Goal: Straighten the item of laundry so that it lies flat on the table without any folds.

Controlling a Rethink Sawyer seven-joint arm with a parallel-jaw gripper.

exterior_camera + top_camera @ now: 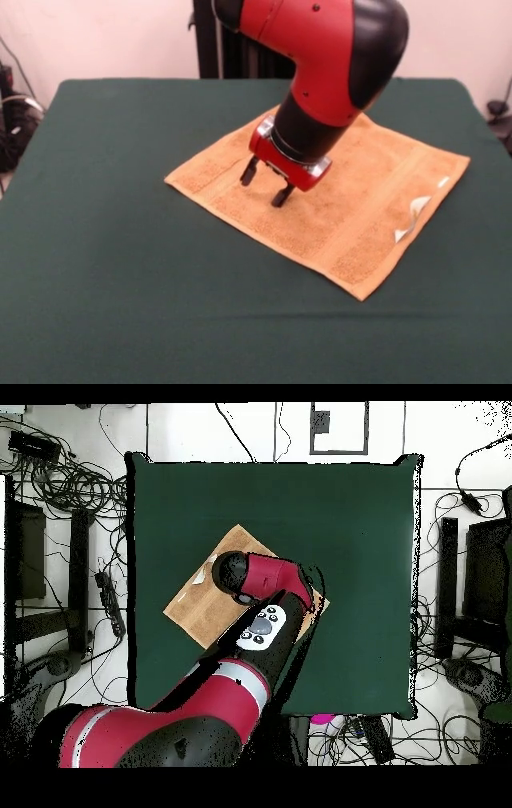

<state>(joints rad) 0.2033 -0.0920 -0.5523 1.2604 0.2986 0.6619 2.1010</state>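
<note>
The orange-yellow towel (pixel 336 204) lies spread flat on the dark green table (pixel 120 264), turned like a diamond. Its white care tag (pixel 414 218) sticks up at the right edge. My gripper (pixel 266 182) hangs over the towel's left part with its two black fingers apart and nothing between them, tips close above the cloth. In the overhead view the arm covers most of the towel (pixel 195 606) and hides the gripper; the table (pixel 350 534) shows around it.
Black posts of the pedestal (pixel 210 38) stand behind the table's far edge. Cables and equipment (pixel 60 504) lie on the floor around the table. A black object (pixel 500 108) sits off the table's right edge.
</note>
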